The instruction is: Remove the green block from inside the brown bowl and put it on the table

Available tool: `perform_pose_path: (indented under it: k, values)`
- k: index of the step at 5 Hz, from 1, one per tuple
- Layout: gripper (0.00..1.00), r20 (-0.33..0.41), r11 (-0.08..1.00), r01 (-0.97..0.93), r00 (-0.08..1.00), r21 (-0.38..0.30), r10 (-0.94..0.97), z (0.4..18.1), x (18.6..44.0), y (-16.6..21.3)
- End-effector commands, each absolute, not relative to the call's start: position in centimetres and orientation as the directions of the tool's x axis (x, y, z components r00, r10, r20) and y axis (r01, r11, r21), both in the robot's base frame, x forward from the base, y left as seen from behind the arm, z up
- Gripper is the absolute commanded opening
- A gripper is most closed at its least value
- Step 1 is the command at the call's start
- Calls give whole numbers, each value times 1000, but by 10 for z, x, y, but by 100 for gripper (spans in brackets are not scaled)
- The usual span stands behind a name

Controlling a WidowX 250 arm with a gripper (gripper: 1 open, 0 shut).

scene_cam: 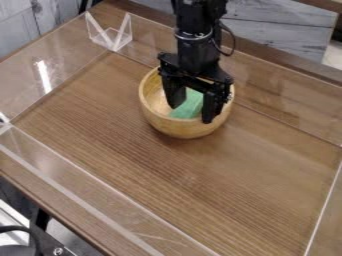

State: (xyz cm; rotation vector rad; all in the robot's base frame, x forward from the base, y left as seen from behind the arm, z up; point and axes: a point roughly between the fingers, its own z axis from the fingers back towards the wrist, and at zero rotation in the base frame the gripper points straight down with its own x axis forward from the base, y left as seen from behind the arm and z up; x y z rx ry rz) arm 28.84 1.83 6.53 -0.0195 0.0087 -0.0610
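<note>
The gripper [194, 104] reaches straight down into the brown bowl [158, 114], jaws spread wide and empty, straddling the green block [195, 104].

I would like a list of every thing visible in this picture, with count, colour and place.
green block: one, mint green, inside the brown bowl, between the fingers.
brown bowl: one, light brown wood, on the table, a little beyond its middle.
table: one, dark brown wood grain, fills most of the view.
clear walls: transparent acrylic, along the table's edges.
arm: one, black, comes down from the top of the picture over the bowl.
gripper: one, black, pointing down into the bowl, fingers open on either side of the block.
</note>
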Motion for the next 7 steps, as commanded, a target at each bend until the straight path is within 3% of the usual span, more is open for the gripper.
perform_pose_path:
  k: [1,7]
  values:
    - [100,22,999,34,999,-16,-34,67,292,29]
    - [100,22,999,25,999,-39,-24,36,300,29]
